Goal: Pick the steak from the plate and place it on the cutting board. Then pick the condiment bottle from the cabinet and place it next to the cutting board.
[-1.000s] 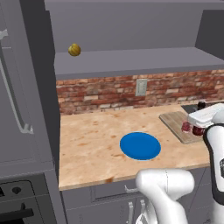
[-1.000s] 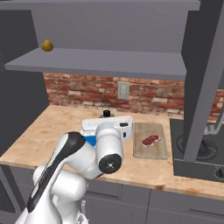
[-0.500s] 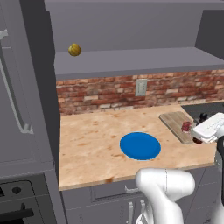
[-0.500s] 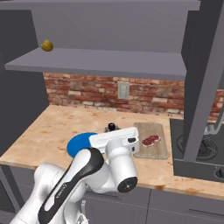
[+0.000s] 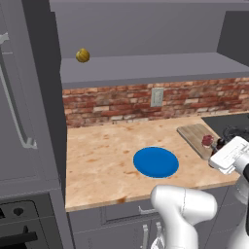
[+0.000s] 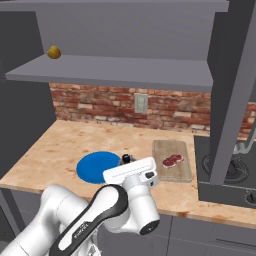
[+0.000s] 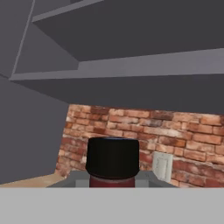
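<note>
My gripper (image 5: 221, 145) is shut on the condiment bottle (image 7: 113, 157), whose black cap and dark red body fill the lower middle of the hand view. In the right base view the cap (image 6: 126, 158) peeks above my white hand, held over the counter between the plate and the board's near edge. The steak (image 6: 172, 160) lies on the wooden cutting board (image 6: 165, 147), also seen at the right in the left base view (image 5: 193, 133). The blue plate (image 6: 97, 166) sits bare to the board's left. The grey cabinet shelf (image 6: 110, 70) runs above.
A yellowish round fruit (image 5: 82, 55) rests on the shelf's left end. A dark stove (image 6: 230, 175) adjoins the board on the right. A tall grey handled unit (image 5: 19, 97) borders the counter's left. A wall outlet (image 6: 142, 102) sits in the brick backsplash.
My hand has swung down and toward the counter's front with the bottle still gripped, leaving a higher spot left of the board. Steak, plate and fruit have not moved.
</note>
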You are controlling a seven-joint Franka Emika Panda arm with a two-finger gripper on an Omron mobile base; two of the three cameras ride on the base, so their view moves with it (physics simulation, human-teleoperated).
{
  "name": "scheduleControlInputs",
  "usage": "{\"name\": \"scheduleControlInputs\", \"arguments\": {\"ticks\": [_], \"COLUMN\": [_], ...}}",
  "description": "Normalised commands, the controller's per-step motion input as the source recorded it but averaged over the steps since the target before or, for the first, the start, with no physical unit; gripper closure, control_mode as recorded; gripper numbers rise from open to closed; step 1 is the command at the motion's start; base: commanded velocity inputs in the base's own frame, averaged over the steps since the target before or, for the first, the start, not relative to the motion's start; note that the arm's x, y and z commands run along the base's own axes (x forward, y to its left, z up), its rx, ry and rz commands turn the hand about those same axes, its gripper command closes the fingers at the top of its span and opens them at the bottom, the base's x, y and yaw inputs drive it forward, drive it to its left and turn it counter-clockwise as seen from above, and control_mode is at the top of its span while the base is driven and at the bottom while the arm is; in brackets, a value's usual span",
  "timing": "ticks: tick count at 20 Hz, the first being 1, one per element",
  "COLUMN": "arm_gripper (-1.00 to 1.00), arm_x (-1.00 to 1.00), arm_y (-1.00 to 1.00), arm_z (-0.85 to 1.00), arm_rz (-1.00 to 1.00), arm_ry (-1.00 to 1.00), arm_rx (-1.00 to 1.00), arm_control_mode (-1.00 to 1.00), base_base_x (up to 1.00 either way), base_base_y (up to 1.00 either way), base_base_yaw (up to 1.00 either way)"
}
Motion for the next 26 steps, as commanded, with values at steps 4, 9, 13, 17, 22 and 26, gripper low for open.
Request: {"name": "scheduleControlInputs", "arguments": {"ticks": [4,9,13,17,22,26], "arm_gripper": [1.0,1.0,1.0,1.0,1.0,1.0], "arm_x": [0.0,0.0,0.0,0.0,0.0,0.0], "arm_y": [0.04,0.01,0.0,-0.01,-0.09,-0.13], "arm_z": [-0.34,-0.18,-0.01,0.0,0.03,0.0], "arm_rz": [0.06,0.05,0.03,0.0,0.0,0.0], "arm_ry": [-0.03,-0.02,-0.01,0.0,0.0,0.0], "arm_rx": [-0.01,0.0,0.0,0.0,-0.02,-0.03], "arm_control_mode": [-1.0,-1.0,-1.0,-1.0,-1.0,-1.0], "base_base_x": [0.0,0.0,0.0,0.0,0.0,0.0], "base_base_y": [0.0,0.0,0.0,0.0,0.0,0.0], "base_base_yaw": [0.0,0.0,0.0,0.0,0.0,0.0]}}
